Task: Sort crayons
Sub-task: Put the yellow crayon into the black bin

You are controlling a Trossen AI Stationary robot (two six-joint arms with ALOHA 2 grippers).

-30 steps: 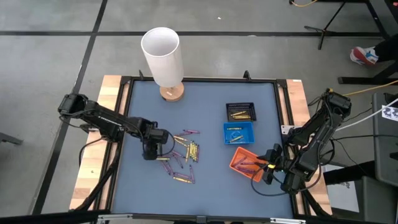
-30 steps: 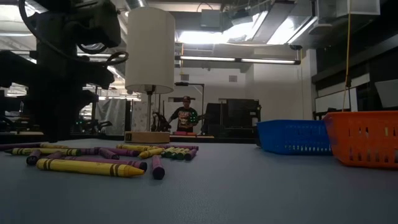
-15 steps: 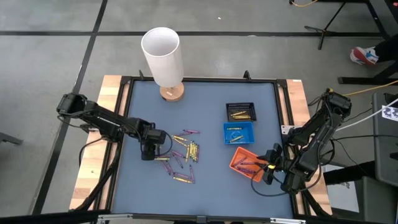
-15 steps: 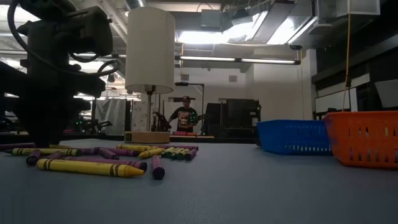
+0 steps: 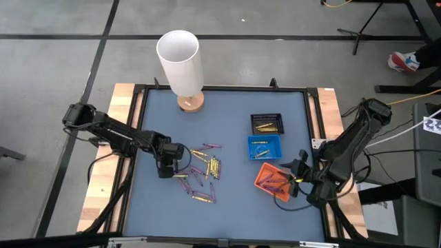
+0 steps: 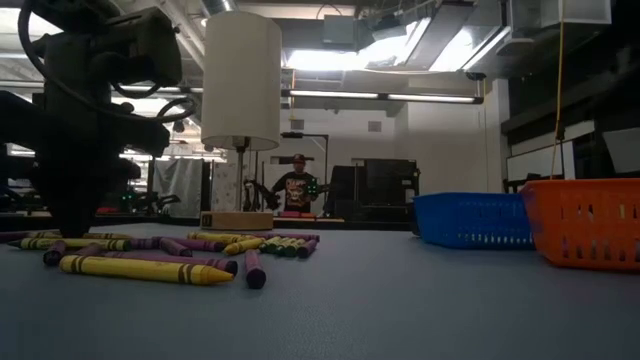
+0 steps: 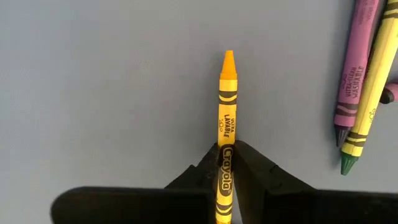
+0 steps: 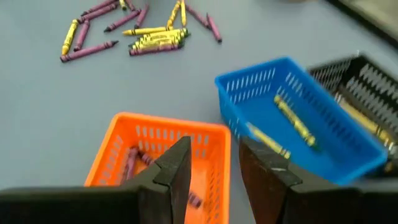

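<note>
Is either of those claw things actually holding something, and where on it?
Yes. The left gripper is closed on a yellow crayon, pinching its back half, tip pointing away. The right gripper, above the orange tray, is open and empty.

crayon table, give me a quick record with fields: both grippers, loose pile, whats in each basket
left gripper: shut on a yellow crayon lying on the table
right gripper: open, empty, above the orange basket
loose pile: yellow, green and purple crayons, mid-table
orange basket: purple crayons
blue basket: green crayons
black basket: yellow crayons
also on table: white lamp
</note>
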